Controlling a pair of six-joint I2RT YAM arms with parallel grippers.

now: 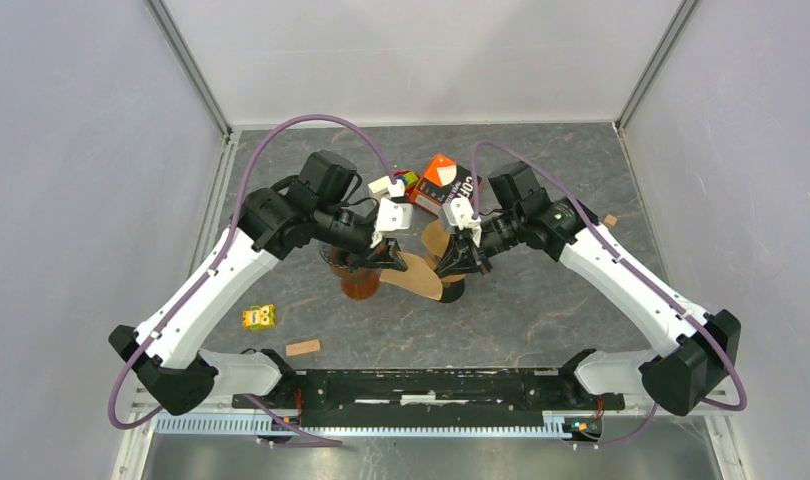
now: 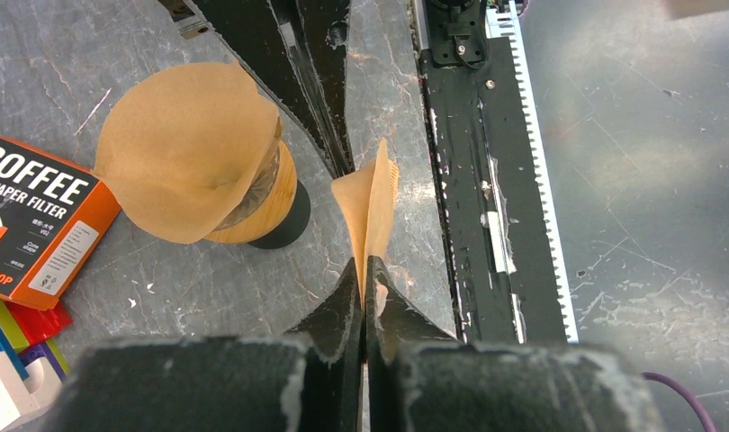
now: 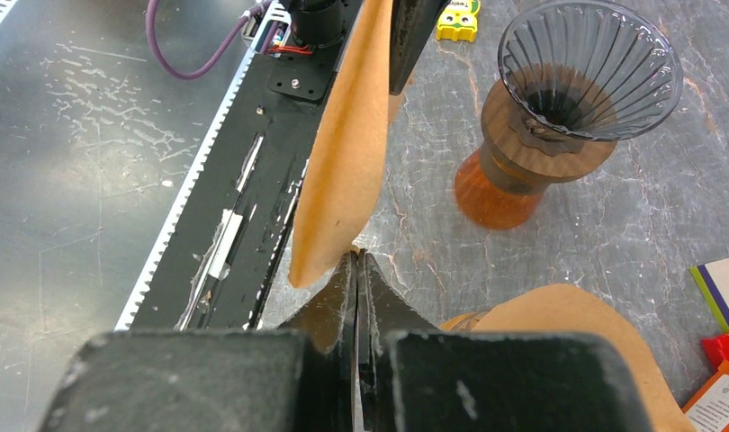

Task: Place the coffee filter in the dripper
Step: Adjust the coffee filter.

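Observation:
A brown paper coffee filter (image 1: 419,277) (image 2: 368,202) (image 3: 343,153) hangs above the table between both grippers. My left gripper (image 1: 393,258) (image 2: 365,263) is shut on one edge of it. My right gripper (image 1: 459,265) (image 3: 356,256) is shut on the opposite edge, its fingers (image 2: 320,90) coming in from the far side in the left wrist view. The dripper (image 1: 359,278) (image 3: 588,76), a clear ribbed glass cone on an amber stand, is empty. It stands just left of the held filter, under the left wrist.
A second stand (image 2: 253,202) with a filter (image 2: 185,148) (image 3: 577,328) draped over it sits beside the right gripper. An orange filter box (image 1: 449,180) (image 2: 32,220) and toy bricks (image 1: 406,180) lie behind. A yellow toy (image 1: 259,317) and a wooden block (image 1: 303,348) lie front left.

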